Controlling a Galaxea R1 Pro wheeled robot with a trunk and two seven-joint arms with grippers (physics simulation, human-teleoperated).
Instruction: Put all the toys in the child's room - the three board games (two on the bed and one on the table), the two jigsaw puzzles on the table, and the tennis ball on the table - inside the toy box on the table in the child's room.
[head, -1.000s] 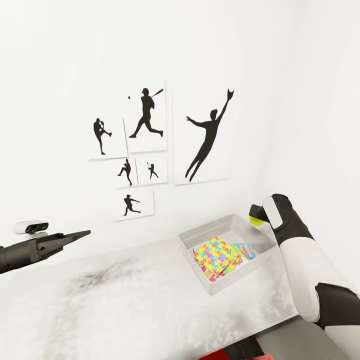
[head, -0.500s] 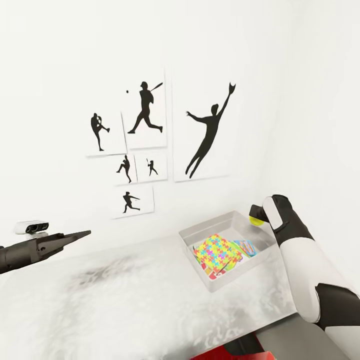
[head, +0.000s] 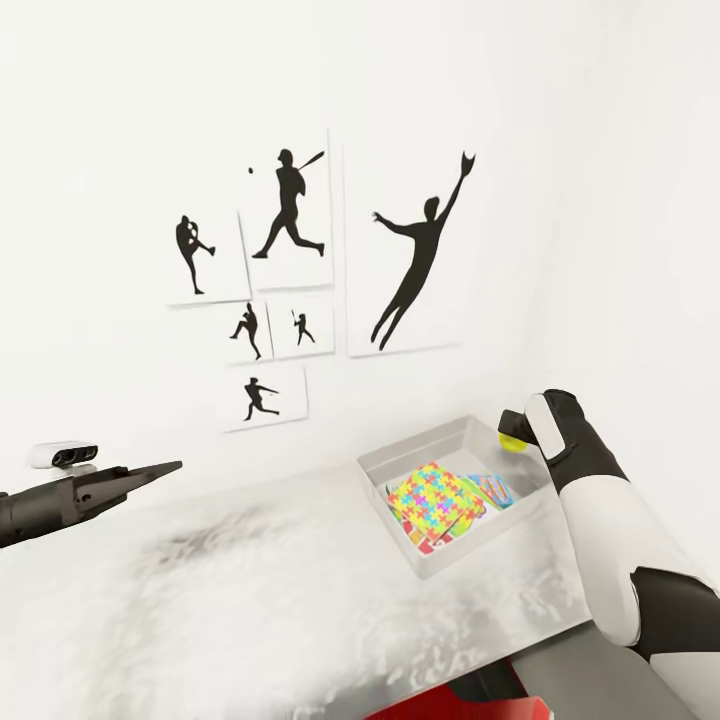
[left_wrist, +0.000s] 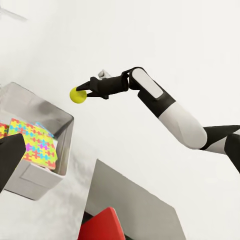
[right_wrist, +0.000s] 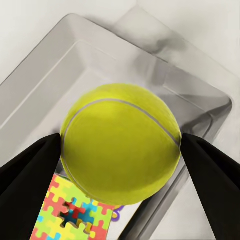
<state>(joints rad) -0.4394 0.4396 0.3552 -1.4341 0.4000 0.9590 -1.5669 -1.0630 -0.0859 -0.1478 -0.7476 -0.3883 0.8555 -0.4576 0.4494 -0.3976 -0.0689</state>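
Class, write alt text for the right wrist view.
A yellow tennis ball is clamped between the right gripper's two black fingers, above a grey toy box holding a neon jigsaw puzzle.

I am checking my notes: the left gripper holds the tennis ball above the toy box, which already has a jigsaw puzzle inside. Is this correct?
Not quite: the right gripper holds the tennis ball, as the left wrist view shows. The rest stands: the ball hangs above the toy box, and a jigsaw puzzle lies inside.
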